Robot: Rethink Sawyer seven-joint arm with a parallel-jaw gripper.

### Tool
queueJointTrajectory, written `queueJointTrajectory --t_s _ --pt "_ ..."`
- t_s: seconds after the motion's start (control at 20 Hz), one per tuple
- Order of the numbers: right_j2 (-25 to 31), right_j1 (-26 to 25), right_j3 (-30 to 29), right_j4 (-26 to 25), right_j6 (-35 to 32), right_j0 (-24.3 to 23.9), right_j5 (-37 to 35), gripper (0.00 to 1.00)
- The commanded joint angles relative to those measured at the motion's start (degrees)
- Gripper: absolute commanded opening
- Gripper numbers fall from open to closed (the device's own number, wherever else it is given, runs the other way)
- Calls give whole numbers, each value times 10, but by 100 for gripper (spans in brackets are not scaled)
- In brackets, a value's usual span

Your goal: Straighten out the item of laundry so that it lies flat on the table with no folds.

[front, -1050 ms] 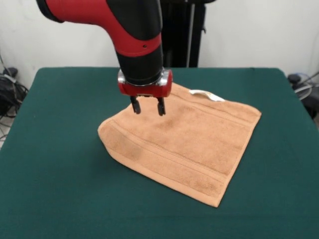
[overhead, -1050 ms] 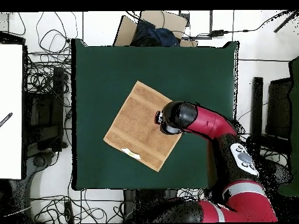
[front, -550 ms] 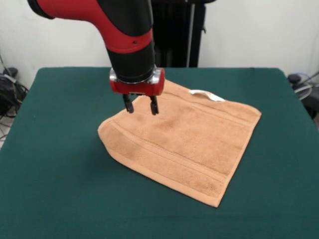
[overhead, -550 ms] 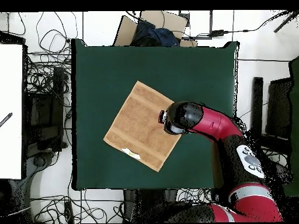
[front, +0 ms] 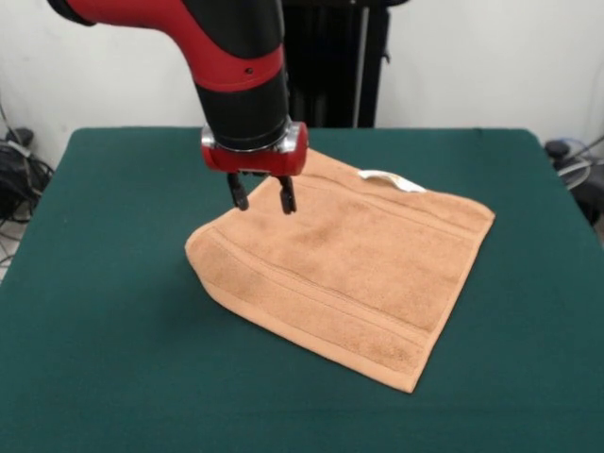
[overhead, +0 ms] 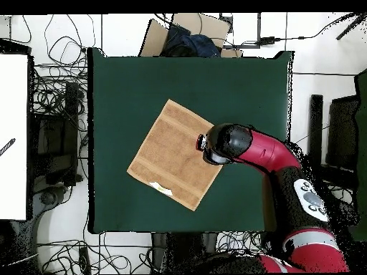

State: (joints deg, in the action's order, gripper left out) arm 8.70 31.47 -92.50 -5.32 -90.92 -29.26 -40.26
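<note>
The item of laundry, a light orange-brown towel (front: 349, 264) (overhead: 172, 154), lies spread on the green table (front: 104, 311) (overhead: 129, 86). Its left edge in the front view bulges up in a rounded fold. A small white label (front: 389, 179) sticks out at its far edge. My gripper (front: 259, 198) hangs open just above the towel's far left part, empty, with its two dark fingers (front: 237, 196) apart. In the overhead view the arm's head (overhead: 222, 143) covers the towel's right corner and hides the gripper.
Cables and dark boxes lie on the floor left of the table (overhead: 54, 122). A cardboard box with dark cloth (overhead: 188, 36) stands beyond the table's top edge in the overhead view. A black stand (front: 335, 57) rises behind the table.
The gripper has risen slightly and shifted left in the front view, towards the towel's far left edge. The towel has not moved.
</note>
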Motion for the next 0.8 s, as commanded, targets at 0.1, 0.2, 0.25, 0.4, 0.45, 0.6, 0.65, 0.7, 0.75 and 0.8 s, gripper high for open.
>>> queueJointTrajectory --t_s 0.1,0.2,0.25,0.4,0.45,0.6,0.65,0.7,0.75,0.8 --pt "59 -5 2 -38 65 -15 -43 100" --pt "60 -8 2 -39 64 -15 -37 100" --pt "59 -8 3 -39 63 -14 -38 100" --pt "58 -4 -6 -42 56 -14 -20 100" --pt "58 0 -11 -44 52 -12 -9 100" --pt "58 2 -13 -43 46 -9 -2 100" --pt "58 3 -15 -44 47 -9 1 100" --pt "59 4 -17 -44 47 -10 4 100" --pt "60 4 -18 -44 47 -11 6 100" --pt "60 5 -19 -44 47 -11 6 100"
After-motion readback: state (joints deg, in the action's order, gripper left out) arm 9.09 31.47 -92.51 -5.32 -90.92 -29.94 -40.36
